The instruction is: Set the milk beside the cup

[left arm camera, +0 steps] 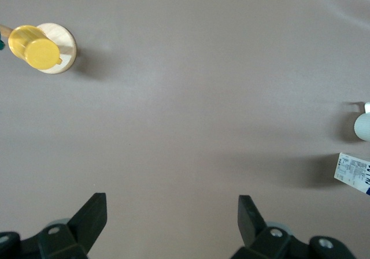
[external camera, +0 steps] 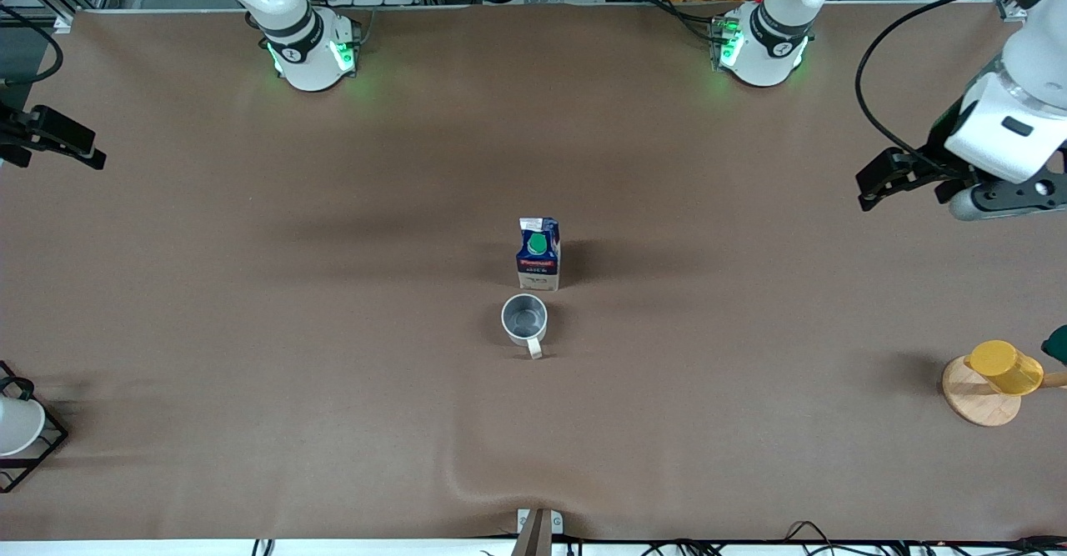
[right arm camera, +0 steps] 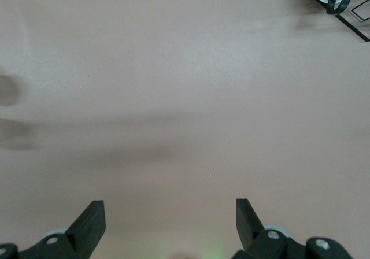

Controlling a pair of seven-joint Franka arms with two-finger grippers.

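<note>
The milk (external camera: 538,254) stood upright mid-table, just beside the cup (external camera: 524,320) and farther from the front cam than it, w/ the cup's handle pointing toward that cam. The left gripper (left arm camera: 172,217) hung over bare table at the left arm's end, fingers spread wide, holding nothing; a yellow cup (external camera: 1004,368) on a round-based wooden mug stand hung near that end. The right gripper (right arm camera: 170,215) waited over the right arm's end, also wide open & empty, near a white cup (external camera: 17,424) in a black wire rack (external camera: 48,448).
</note>
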